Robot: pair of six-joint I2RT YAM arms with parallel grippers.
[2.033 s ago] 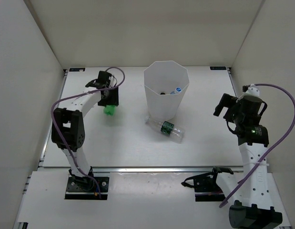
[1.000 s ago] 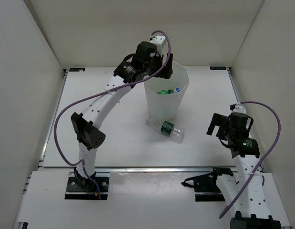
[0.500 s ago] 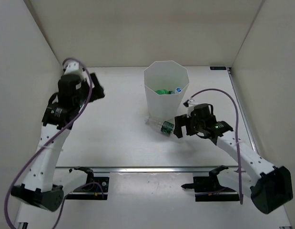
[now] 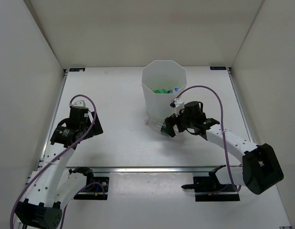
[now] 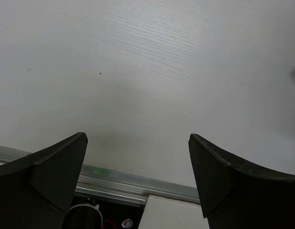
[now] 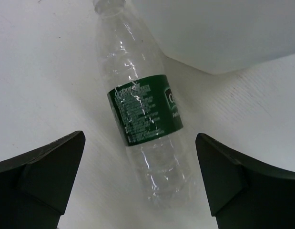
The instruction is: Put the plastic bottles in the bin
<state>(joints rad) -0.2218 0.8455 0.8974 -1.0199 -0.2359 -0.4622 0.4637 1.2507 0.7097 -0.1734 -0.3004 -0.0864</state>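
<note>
The bin (image 4: 146,98) stands tall and translucent white at the middle back of the table, and its wall (image 6: 223,33) fills the top right of the right wrist view. Inside it lie an all-green bottle (image 4: 160,91) and another with a blue cap (image 4: 176,89). A clear plastic bottle with a green label (image 6: 145,114) lies on the table against the bin's base (image 4: 162,126). My right gripper (image 6: 140,136) is open, its fingers either side of this bottle's lower body (image 4: 171,128). My left gripper (image 5: 137,138) is open and empty over bare table at the left (image 4: 91,125).
A metal rail (image 5: 118,179) runs along the table's near edge, just below the left gripper. White walls close the table in at the left, back and right.
The left arm has swung away from the bin, back to the near left, and risen. The right arm has reached in from the right and straddles the lying bottle. The all-green bottle now lies in the bin.
</note>
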